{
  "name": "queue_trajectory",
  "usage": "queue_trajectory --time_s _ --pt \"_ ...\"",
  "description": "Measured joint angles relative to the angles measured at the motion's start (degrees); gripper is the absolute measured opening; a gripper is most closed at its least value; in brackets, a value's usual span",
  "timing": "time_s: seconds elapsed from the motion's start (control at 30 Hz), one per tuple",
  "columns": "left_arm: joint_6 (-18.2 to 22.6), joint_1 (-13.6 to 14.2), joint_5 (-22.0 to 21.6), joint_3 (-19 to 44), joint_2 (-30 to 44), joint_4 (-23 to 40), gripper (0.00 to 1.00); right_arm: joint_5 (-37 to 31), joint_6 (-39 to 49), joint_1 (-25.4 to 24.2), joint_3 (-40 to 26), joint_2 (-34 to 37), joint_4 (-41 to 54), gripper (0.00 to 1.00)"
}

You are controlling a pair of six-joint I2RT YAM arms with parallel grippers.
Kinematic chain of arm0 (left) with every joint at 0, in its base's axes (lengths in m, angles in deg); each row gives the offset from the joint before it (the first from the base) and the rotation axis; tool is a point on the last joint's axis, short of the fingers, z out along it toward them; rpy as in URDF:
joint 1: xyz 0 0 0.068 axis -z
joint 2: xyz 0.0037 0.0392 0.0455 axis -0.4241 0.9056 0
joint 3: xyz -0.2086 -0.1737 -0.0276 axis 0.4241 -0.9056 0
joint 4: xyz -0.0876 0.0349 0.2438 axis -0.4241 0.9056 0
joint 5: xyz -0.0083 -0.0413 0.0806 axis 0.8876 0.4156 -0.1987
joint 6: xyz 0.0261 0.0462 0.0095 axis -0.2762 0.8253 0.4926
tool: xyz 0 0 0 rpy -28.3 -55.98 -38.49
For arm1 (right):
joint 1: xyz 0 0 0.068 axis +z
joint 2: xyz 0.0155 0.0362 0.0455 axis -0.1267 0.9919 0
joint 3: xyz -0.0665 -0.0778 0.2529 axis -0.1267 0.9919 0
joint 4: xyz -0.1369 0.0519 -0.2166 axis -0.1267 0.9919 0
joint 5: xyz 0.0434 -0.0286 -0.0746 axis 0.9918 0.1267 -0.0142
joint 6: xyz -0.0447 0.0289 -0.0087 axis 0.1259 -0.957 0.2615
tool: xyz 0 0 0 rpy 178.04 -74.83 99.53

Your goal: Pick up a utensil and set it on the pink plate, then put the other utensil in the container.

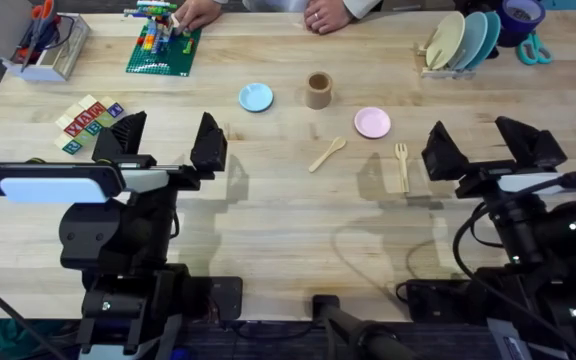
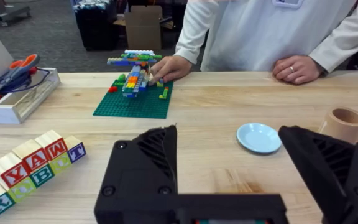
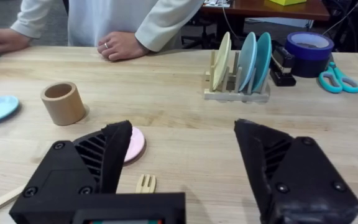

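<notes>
Just left of right gripper (image 1: 480, 146): fork (image 1: 402, 165).

We hold both arms low near their bases, the left pincer (image 1: 167, 140) and the right pincer (image 1: 487, 146) each spread wide, gripping nothing and pointing forward over the surface (image 1: 298, 230).

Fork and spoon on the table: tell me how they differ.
The fork ends in short tines; the spoon ends in an oval bowl. The fork lies nearly straight, below the pink plate; the spoon lies diagonally, left of it. Both are pale wood, lying flat and untouched on the table.
</notes>
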State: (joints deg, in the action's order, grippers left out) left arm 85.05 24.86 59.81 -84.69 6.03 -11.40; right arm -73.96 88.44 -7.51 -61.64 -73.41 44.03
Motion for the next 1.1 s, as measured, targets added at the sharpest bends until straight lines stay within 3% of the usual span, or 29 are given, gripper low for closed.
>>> queue_trajectory --time_s 0.87,1.1 --pt "0.0 0.0 0.0 0.0 0.0 0.0 0.993 -0.4 0.0 0.0 -0.2 0.0 0.5 0.996" --pt "0.0 0.0 -0.1 0.8 0.1 3.3 0.992 -2.9 0.0 0.0 -5.1 0.8 10.2 0.995"
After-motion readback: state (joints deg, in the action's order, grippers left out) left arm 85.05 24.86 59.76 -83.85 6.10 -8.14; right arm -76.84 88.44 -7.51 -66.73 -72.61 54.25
